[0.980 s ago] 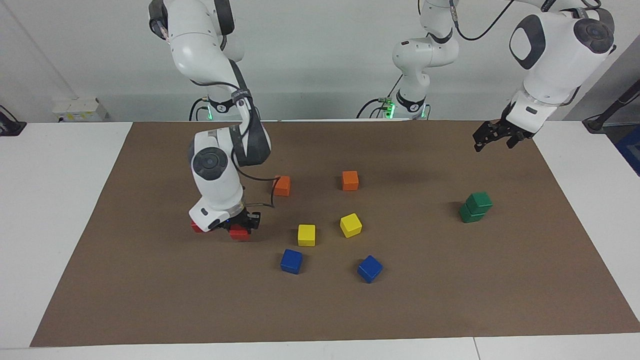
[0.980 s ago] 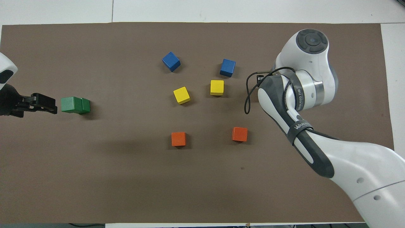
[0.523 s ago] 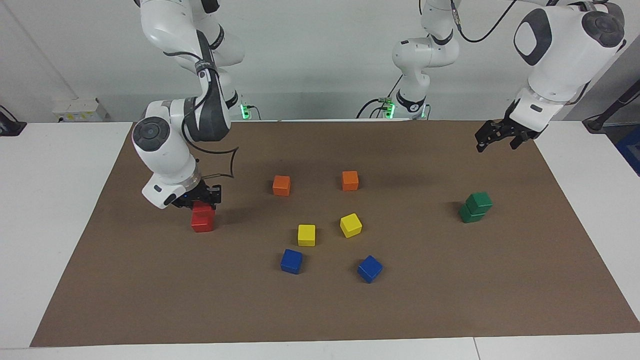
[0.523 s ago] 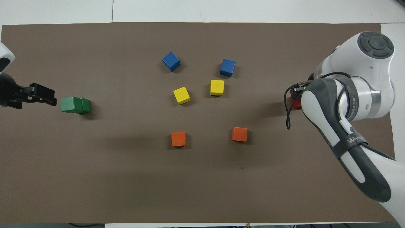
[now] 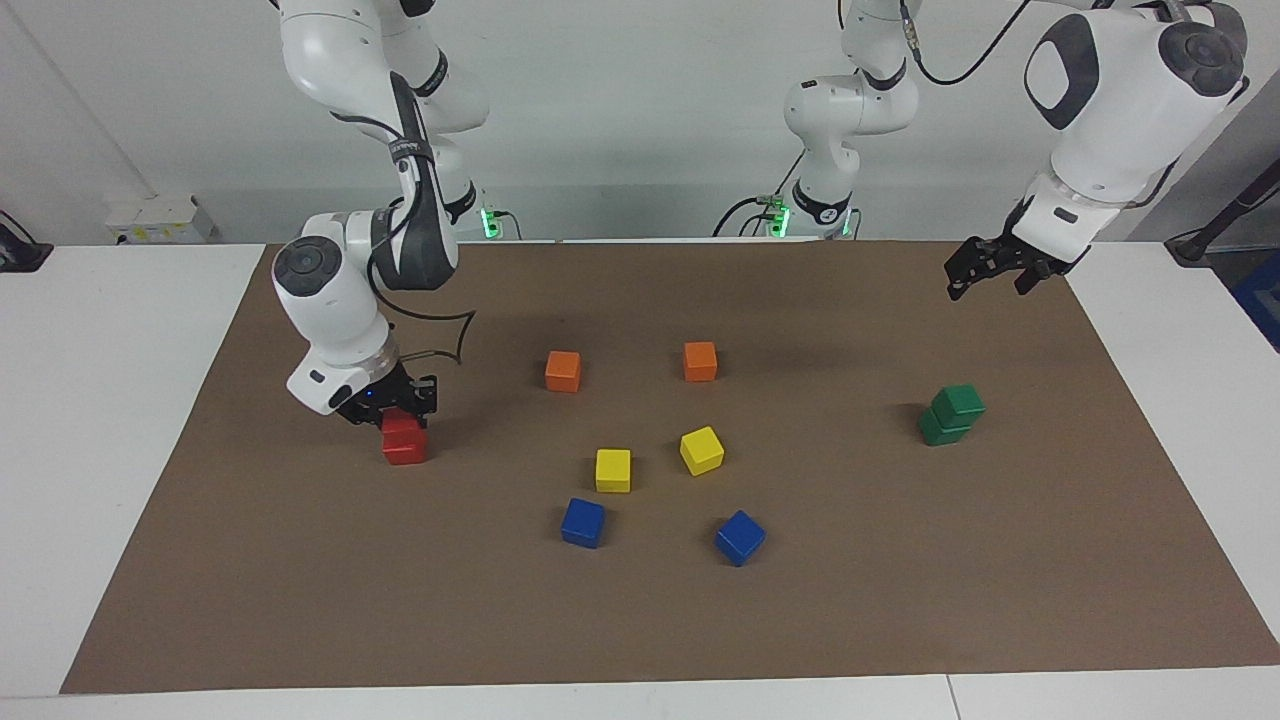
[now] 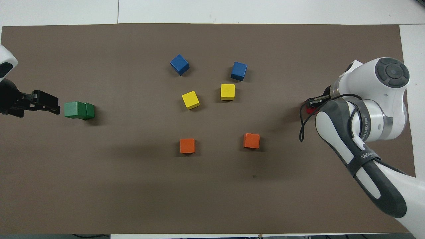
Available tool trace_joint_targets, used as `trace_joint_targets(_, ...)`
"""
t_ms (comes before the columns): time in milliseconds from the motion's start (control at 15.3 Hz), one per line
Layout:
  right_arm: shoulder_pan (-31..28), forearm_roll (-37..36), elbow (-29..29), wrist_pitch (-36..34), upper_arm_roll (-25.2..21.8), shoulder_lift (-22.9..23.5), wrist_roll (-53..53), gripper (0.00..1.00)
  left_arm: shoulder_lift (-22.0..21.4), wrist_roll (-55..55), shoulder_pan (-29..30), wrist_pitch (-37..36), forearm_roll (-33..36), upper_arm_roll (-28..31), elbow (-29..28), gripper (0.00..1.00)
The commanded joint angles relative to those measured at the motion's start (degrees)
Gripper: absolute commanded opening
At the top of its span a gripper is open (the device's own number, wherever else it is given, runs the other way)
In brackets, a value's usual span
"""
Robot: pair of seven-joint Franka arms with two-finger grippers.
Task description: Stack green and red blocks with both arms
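Observation:
Two red blocks (image 5: 404, 441) stand stacked near the right arm's end of the brown mat. My right gripper (image 5: 398, 408) is down on the stack, its fingers around the upper red block. In the overhead view the right arm hides most of the stack; only a bit of red (image 6: 310, 110) shows by the right gripper (image 6: 314, 103). Two green blocks (image 5: 951, 414) stand stacked, the upper one slightly askew, near the left arm's end; they also show in the overhead view (image 6: 79, 110). My left gripper (image 5: 985, 284) hangs open and empty in the air beside the green stack (image 6: 49, 105).
Mid-mat lie two orange cubes (image 5: 563, 371) (image 5: 700, 361), two yellow cubes (image 5: 613, 470) (image 5: 701, 450) and two blue cubes (image 5: 582, 522) (image 5: 739, 537), the orange nearest the robots. White table borders the mat (image 5: 640, 620).
The right gripper carried a red block toward the right arm's end and lowered it onto the other red block. The left gripper has barely moved.

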Motion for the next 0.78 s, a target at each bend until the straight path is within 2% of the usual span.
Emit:
trace_joint_targets(0,-0.3,-0.9,-1.8,0.9,0.4,-1.3,0.0,0.00,-2.0,0.0,-1.0,-0.3,-0.2,1.0,-2.6,1.00)
trace_joint_targets(196,-1.1,-3.7,-0.4,1.0,0.5,-0.9,0.1,0.00,-2.1,-0.2,-1.0,-0.6,-0.1,1.0,-2.7,1.00)
trace_joint_targets(653,-1.1,-3.8,-1.2,4.1,0.5,-0.8,3.6,0.00,-2.1,-0.3,-1.0,-0.5,-0.2,1.0,-2.7,1.00)
trace_joint_targets(719,-1.3,-3.8,-1.7,5.6,0.5,-0.7,3.8,0.03,-2.1,-0.3,-1.0,-0.4,-0.2,1.0,-2.7,1.00)
